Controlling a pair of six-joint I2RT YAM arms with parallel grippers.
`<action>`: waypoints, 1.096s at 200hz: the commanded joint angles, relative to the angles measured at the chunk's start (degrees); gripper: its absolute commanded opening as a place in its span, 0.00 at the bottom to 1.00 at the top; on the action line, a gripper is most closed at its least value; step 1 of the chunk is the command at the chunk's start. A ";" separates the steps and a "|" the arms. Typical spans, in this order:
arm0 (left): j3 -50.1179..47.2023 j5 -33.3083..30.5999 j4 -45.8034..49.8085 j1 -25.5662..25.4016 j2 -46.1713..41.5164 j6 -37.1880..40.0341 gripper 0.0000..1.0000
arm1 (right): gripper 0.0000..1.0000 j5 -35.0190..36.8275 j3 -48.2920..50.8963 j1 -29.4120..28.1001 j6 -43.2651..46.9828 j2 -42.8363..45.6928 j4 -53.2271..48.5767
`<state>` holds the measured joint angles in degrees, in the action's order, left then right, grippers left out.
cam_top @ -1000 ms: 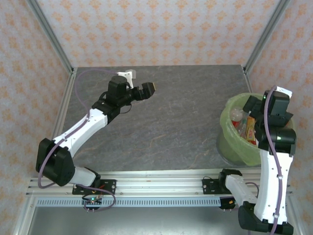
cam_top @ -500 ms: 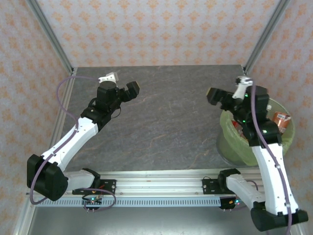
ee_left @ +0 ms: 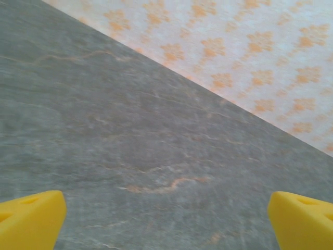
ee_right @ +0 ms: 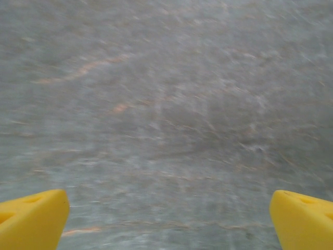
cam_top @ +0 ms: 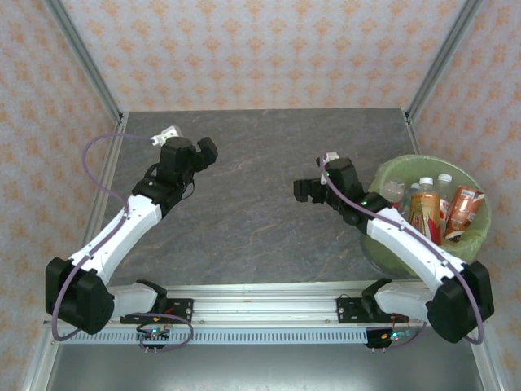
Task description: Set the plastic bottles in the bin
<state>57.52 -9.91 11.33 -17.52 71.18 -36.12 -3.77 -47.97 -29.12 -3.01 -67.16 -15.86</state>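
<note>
Overhead, to begin:
- table: grey stone-look top. I can spot no bottle lying loose on it.
- bin: at the table's right edge, green liner folded over the rim.
- bottles: all inside the bin, caps mostly up, leaning on one another and on the liner. White caps and red or orange labels show. They are packed too close for a sure count, and it is the bin's wall that props them upright.
- left gripper: over the far-left part of the table, well apart from the bin, jaws spread wide, holding nothing.
- right gripper: over mid-table, near the bin's left side and pointing away from it, jaws spread wide and empty.
- judgement: with both hands empty and the bottles in the bin, the job looks done or all but done. The arms seem to hang over bare table because nothing is left to fetch.

Left wrist view:
- left fingertips: yellow, one in each bottom corner, set far apart with nothing between them.
- Grey table lies beneath, and the patterned wall cuts across the top at a slant, so the wrist is tilted.

Right wrist view:
- right fingertips: yellow, at the two bottom corners, equally wide and empty.
- The table under them is blurred.
</note>
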 commanded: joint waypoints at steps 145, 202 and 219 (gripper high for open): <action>-14.25 -23.14 -17.95 8.96 9.22 22.03 1.00 | 0.99 11.22 9.61 18.76 4.98 -5.51 14.29; -16.17 -13.63 -25.33 11.79 9.90 28.76 1.00 | 0.99 9.35 14.03 19.90 6.96 -6.36 22.68; -15.97 -11.96 -24.16 12.36 9.79 30.24 1.00 | 0.99 7.32 17.57 19.90 8.19 -6.04 29.71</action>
<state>42.46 -25.56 -10.50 -5.93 80.55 -10.24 5.72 -34.87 -9.69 2.92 -73.87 4.14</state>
